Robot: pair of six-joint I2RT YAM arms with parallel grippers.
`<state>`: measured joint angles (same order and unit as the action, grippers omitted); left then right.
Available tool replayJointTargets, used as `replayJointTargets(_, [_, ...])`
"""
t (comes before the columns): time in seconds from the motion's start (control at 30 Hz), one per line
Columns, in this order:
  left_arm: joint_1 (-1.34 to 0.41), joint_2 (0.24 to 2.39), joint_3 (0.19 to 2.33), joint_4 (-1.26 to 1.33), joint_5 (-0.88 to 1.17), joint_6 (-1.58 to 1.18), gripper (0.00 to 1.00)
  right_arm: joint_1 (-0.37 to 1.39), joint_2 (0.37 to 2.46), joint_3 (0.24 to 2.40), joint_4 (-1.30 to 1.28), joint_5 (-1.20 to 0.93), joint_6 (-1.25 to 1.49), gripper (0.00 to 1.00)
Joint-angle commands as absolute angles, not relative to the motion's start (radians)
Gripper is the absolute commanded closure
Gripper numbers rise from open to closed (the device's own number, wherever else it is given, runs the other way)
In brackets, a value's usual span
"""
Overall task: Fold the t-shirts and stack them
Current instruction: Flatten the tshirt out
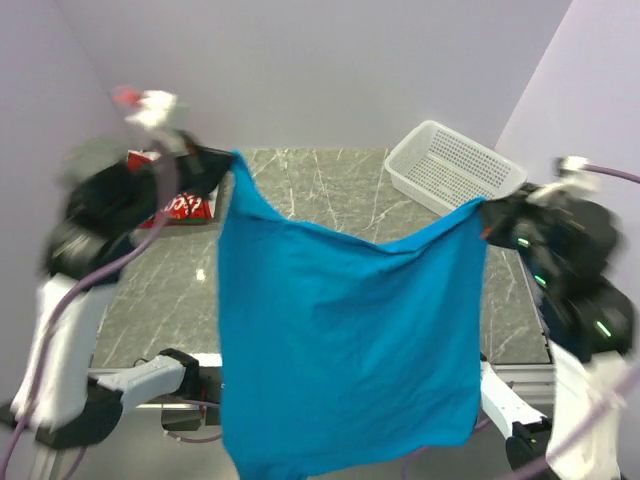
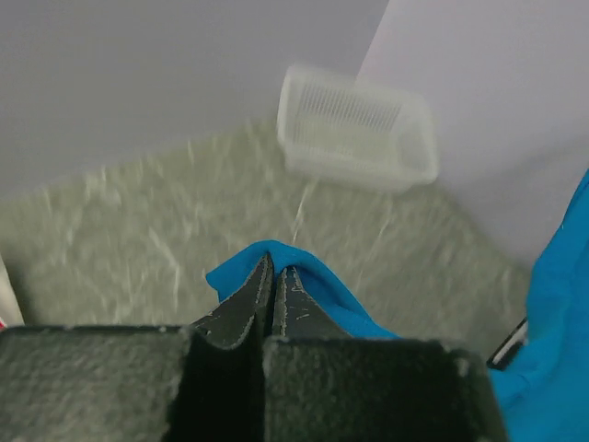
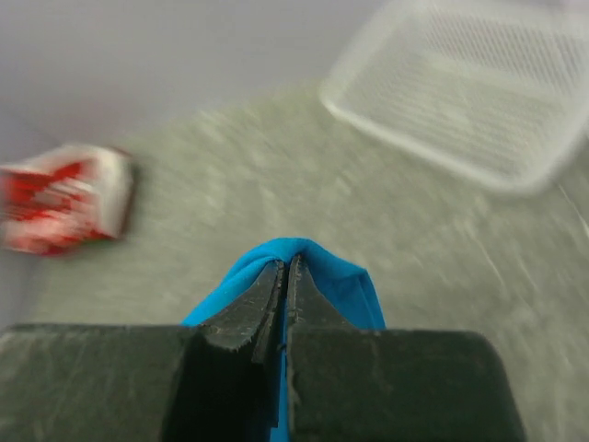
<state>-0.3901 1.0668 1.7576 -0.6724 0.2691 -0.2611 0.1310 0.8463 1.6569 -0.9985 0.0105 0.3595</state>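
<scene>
The bright-blue t-shirt [image 1: 345, 340] hangs spread in the air between both arms, its lower part hanging in front of the table's near edge. My left gripper [image 1: 225, 163] is shut on its upper left corner [image 2: 239, 267]. My right gripper [image 1: 487, 215] is shut on its upper right corner [image 3: 317, 267]. The red-and-white package lies at the table's far left, partly hidden by the left arm; it also shows blurred in the right wrist view [image 3: 64, 207].
A white perforated basket [image 1: 455, 168] stands at the table's far right corner, also in the left wrist view [image 2: 359, 129] and the right wrist view [image 3: 469, 87]. The grey marble table [image 1: 330, 190] has walls on three sides.
</scene>
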Motion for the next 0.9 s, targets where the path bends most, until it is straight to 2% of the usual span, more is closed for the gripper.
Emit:
replayJointTargets(0.0, [-0.388,1.231,1.616,-0.709,0.293,-0.169,0.99,0.124,0.893,1.432,-0.928,0.172,0.302,1.0])
replayJointTargets(0.1, [-0.38,1.463,1.62,-0.753,0.244,-0.111,1.0,0.124,0.994,1.244,-0.816,0.183,0.287,1.0])
replayJointTargets(0.13, [-0.377,1.608,1.641,-0.761,0.185,-0.094,0.99,0.117,1.064,1.18,-0.733,0.187,0.282,1.0])
replayJointTargets(0.2, [-0.362,1.768,1.813,-0.83,0.112,-0.092,0.99,0.106,1.153,1.155,-0.648,0.204,0.27,1.0])
replayJointTargets(0.23, [-0.361,1.924,1.9,-0.863,0.035,-0.116,0.91,0.089,1.258,1.173,-0.59,0.21,0.273,1.0])
replayJointTargets(0.27, [-0.359,1.998,2.005,-0.944,0.014,-0.13,0.61,0.078,1.316,1.21,-0.589,0.215,0.276,1.0])
replayJointTargets(0.3, [-0.359,2.061,2.187,-0.945,0.003,-0.147,0.46,0.074,1.372,1.26,-0.61,0.241,0.296,0.85])
replayJointTargets(0.37, [-0.36,2.013,2.127,-0.834,0.017,-0.227,0.19,0.064,1.497,1.42,-0.705,0.261,0.313,0.7])
replayJointTargets(0.4, [-0.362,1.978,2.062,-0.752,0.029,-0.247,0.01,0.064,1.512,1.457,-0.725,0.267,0.322,0.56])
replayJointTargets(0.47, [-0.362,1.855,1.964,-0.671,0.041,-0.29,0.01,0.067,1.505,1.503,-0.741,0.241,0.325,0.5])
replayJointTargets(0.53, [-0.36,1.742,1.809,-0.595,0.038,-0.333,0.01,0.066,1.45,1.48,-0.715,0.198,0.322,0.38])
replayJointTargets(0.57, [-0.36,1.711,1.758,-0.582,0.047,-0.345,0.01,0.067,1.428,1.465,-0.709,0.181,0.324,0.36])
replayJointTargets(0.73, [-0.36,1.561,1.449,-0.604,0.063,-0.474,0.01,0.092,1.283,1.288,-0.652,0.049,0.353,0.35])
replayJointTargets(0.87, [-0.357,1.454,1.182,-0.511,0.092,-0.549,0.01,0.165,1.233,1.171,-0.617,-0.05,0.396,0.35])
